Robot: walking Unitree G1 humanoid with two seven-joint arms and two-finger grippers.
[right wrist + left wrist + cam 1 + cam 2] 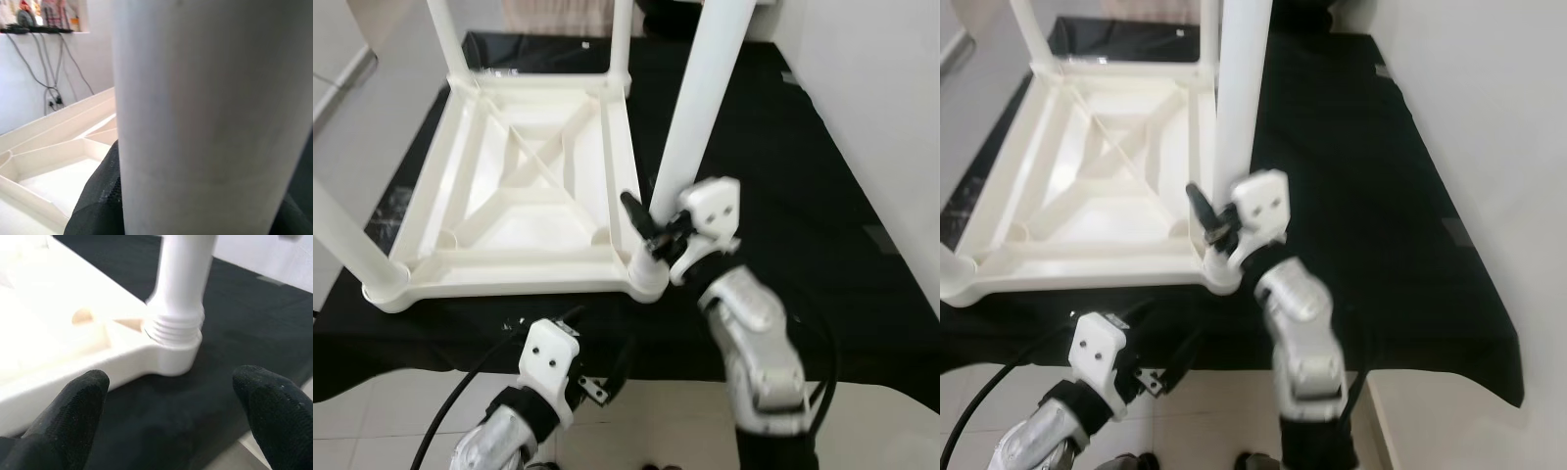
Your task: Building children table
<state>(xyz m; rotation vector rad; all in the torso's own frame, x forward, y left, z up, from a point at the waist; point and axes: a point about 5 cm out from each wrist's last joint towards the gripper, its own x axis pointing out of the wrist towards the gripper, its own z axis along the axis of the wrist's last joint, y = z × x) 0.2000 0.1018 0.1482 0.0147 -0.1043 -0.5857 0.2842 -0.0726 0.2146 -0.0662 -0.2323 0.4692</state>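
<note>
Lowest in the left eye view, the left gripper (592, 387) hangs at the near edge of the black cloth (803, 176), below the inverted white table (519, 186), touching nothing. That table lies underside up on the cloth, legs pointing upward. At its near right corner stands the white leg (700, 108), seated in the corner socket (646, 274). The right gripper (651, 230) is clamped round this leg just above the socket.

Right eye view: same arrangement; the right gripper (1212, 220) grips the leg (1239, 88) low down.

Left wrist view: two black fingers (73, 406) stand well apart, the threaded leg base (176, 328) beyond them.

Right wrist view: the leg (210, 117) sits against a black finger (100, 196).
</note>
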